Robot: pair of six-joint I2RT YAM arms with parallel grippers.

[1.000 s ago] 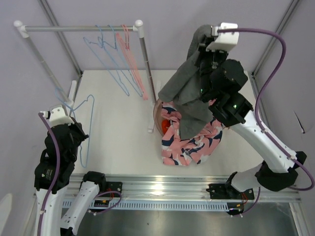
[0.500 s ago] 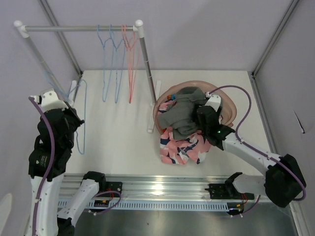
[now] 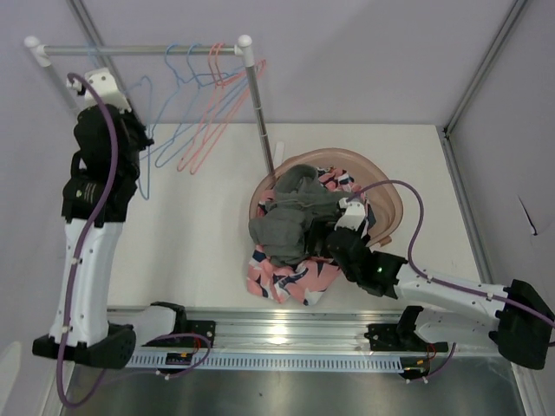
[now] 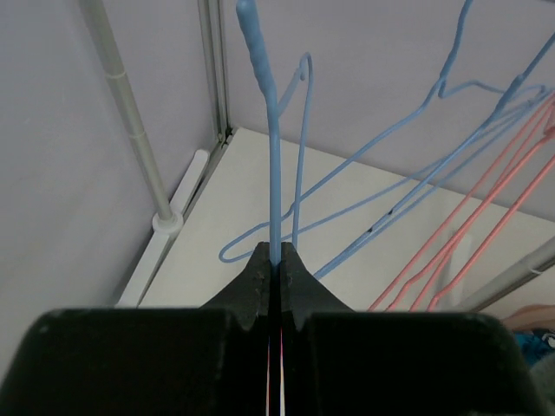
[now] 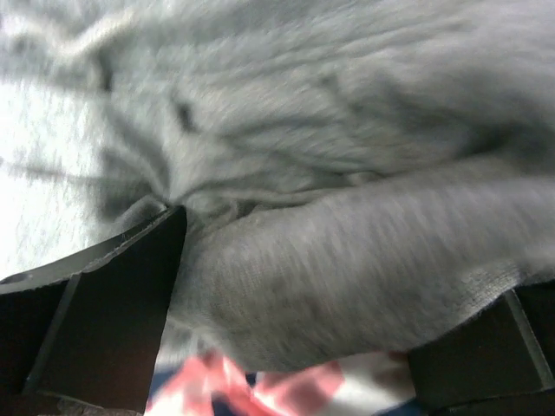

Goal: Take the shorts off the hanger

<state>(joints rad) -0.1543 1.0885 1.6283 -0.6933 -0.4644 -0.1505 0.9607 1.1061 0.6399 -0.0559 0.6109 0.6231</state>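
The grey shorts point(image 3: 290, 221) lie crumpled on top of the pile in the pink basket point(image 3: 386, 195), off any hanger. My right gripper point(image 3: 329, 232) is low against them, open; in the right wrist view its fingers point(image 5: 104, 312) stand wide apart with a fold of the shorts point(image 5: 303, 130) bulging loosely between them. My left gripper point(image 3: 130, 143) is raised beside the rack, shut on the wire of a bare blue hanger point(image 3: 144, 173). In the left wrist view the hanger point(image 4: 273, 156) rises straight out of the closed gripper point(image 4: 277, 256).
A pink, white and navy patterned garment point(image 3: 282, 277) spills over the basket's near side. The clothes rack's rail point(image 3: 139, 50) carries several blue and pink hangers point(image 3: 204, 108), swinging. Its right post point(image 3: 260, 113) stands just left of the basket.
My right arm came down from high with the shorts, laid them in the basket and opened. My left arm lifted the blue hanger up beside the rail.
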